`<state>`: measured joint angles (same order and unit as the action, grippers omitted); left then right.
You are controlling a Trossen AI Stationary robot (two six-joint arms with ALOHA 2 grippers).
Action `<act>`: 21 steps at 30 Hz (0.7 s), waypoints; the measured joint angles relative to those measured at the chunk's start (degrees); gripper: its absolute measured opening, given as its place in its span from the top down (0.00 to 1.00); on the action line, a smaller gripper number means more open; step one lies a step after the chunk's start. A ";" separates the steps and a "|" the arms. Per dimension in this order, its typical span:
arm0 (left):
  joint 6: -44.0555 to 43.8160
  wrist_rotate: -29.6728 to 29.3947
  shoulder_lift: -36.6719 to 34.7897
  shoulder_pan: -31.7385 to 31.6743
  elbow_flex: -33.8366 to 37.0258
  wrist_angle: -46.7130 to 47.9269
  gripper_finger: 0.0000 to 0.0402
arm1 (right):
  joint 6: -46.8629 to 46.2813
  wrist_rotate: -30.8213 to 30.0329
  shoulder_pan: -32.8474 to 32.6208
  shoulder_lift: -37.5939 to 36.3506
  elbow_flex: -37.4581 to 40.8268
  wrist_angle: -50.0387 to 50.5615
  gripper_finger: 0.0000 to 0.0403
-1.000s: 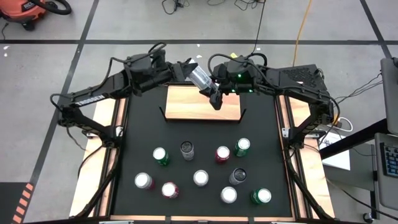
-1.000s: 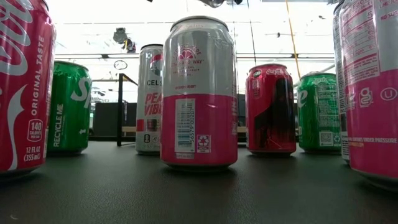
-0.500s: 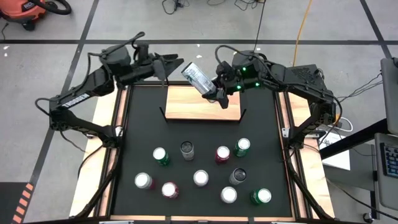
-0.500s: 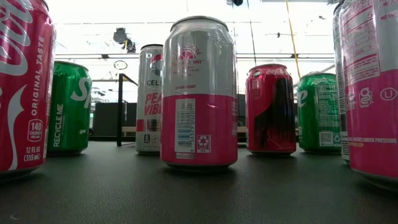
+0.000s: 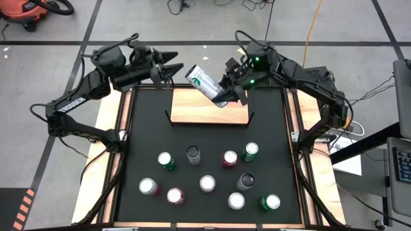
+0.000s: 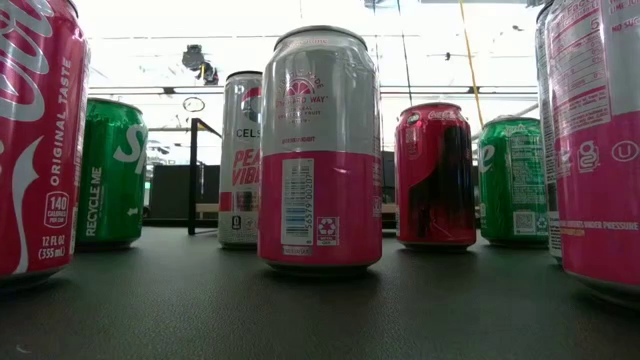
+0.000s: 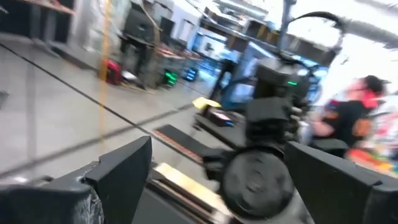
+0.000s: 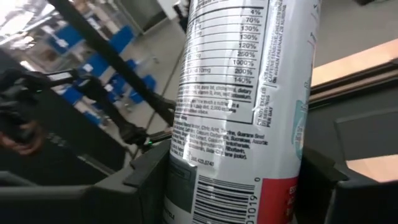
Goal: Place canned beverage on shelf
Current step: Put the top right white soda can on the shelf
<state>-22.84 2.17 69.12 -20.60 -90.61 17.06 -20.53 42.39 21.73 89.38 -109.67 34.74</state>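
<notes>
The right gripper (image 5: 226, 92) is clamped on a tall white-and-silver canned beverage (image 5: 207, 84), held tilted in the air with the bare light-brown wooden shelf (image 5: 207, 109) just below it. The left gripper (image 5: 168, 67), fingers spread and empty, hangs beside it. By my judgement, pickup is done; uprighting, lowering and release remain.

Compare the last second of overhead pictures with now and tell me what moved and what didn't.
The left gripper, open, has let go of the tilted can and pulled back toward its own side, off the shelf. The right gripper keeps the can clamped and has shifted slightly toward the shelf's far edge, the can's free end swinging toward the left arm. The ten cans standing on the black mat have not moved, nor has the shelf.
</notes>
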 joint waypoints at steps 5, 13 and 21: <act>-5.09 8.31 -0.20 -0.02 0.00 0.00 0.08 | 0.20 6.81 1.13 0.00 -0.02 0.13 0.44; -4.35 11.67 -3.39 -0.07 0.01 -0.27 0.08 | 0.97 12.78 1.21 0.00 -0.09 0.15 0.44; -0.78 11.95 -5.24 -0.07 0.00 2.36 0.08 | -4.56 18.88 1.45 0.00 -0.09 -6.54 0.43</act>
<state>-23.62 14.12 63.89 -20.67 -90.61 19.42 -25.10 61.27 23.18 89.38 -109.75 28.20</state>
